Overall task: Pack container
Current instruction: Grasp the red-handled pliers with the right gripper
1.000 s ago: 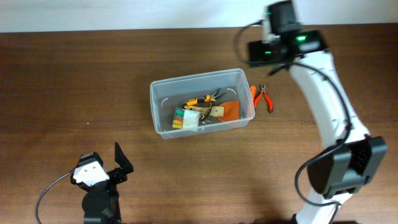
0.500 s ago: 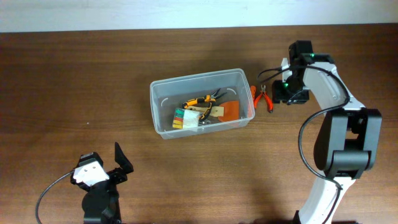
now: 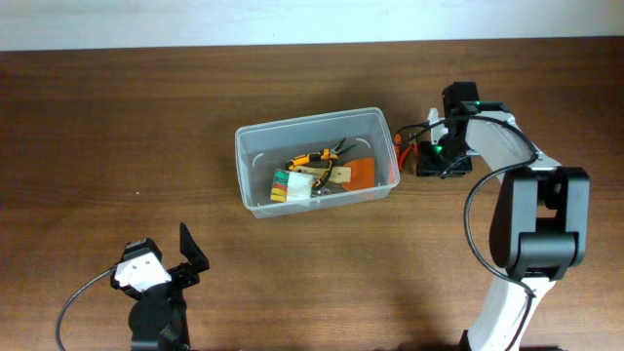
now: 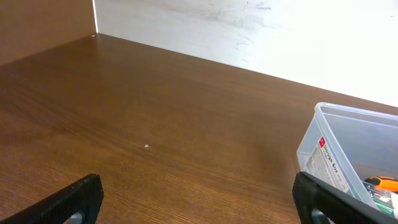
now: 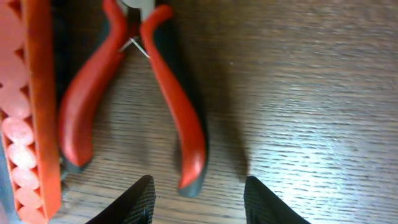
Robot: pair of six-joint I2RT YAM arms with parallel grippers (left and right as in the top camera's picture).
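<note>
The clear plastic container (image 3: 314, 124) stands mid-table and holds several small tools: an orange-handled one, a green-and-red block and an orange piece. Its wall with a label shows in the left wrist view (image 4: 329, 163). Red-handled pliers (image 5: 155, 81) lie on the wood just right of the container, partly hidden under my right arm in the overhead view (image 3: 405, 153). My right gripper (image 5: 198, 199) is open and low over the pliers, one handle end between its fingertips. My left gripper (image 4: 199, 202) is open and empty near the front left (image 3: 180, 255).
An orange ridged strip (image 5: 31, 112) lies left of the pliers, next to the container wall. A pale wall (image 4: 261, 37) runs along the table's far edge. Bare brown wood lies left of the container and in front of it.
My right arm has swung down from behind the container to the pliers at its right side, and now covers part of them from above. The left arm has not moved.
</note>
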